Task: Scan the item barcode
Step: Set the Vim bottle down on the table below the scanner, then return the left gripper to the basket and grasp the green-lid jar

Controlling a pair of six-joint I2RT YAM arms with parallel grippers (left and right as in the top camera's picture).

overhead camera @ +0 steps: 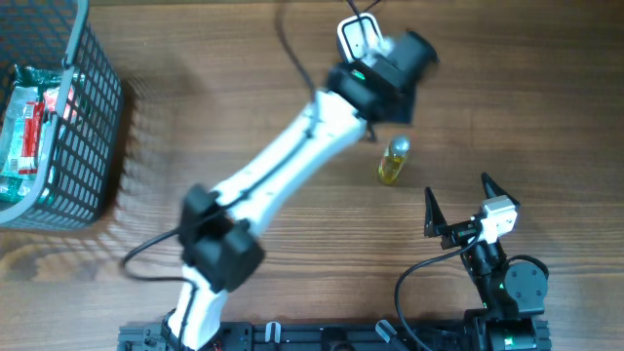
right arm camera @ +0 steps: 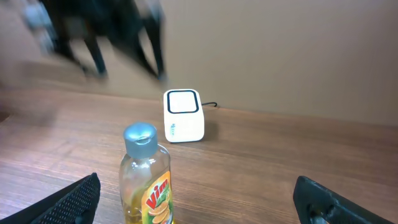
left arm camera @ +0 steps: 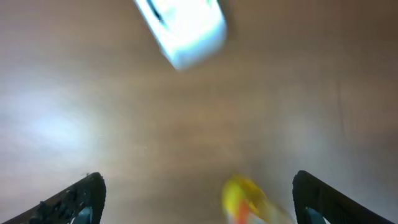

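At the 9 o'clock edge of the table, a wire basket holds packets. The left gripper, blurred, hangs by the white scanner at 12 o'clock, jaws spread wide with nothing between them. The yellow bottle stands upright on the table at about 5 o'clock from the scanner, apart from both grippers. The right gripper sits at 4 o'clock from the bottle, facing it, jaws spread and empty.

Motion-blurred scanner, cut by the top edge; nearer than it, a smeared yellow bottle (label unreadable), cropped at the bottom.
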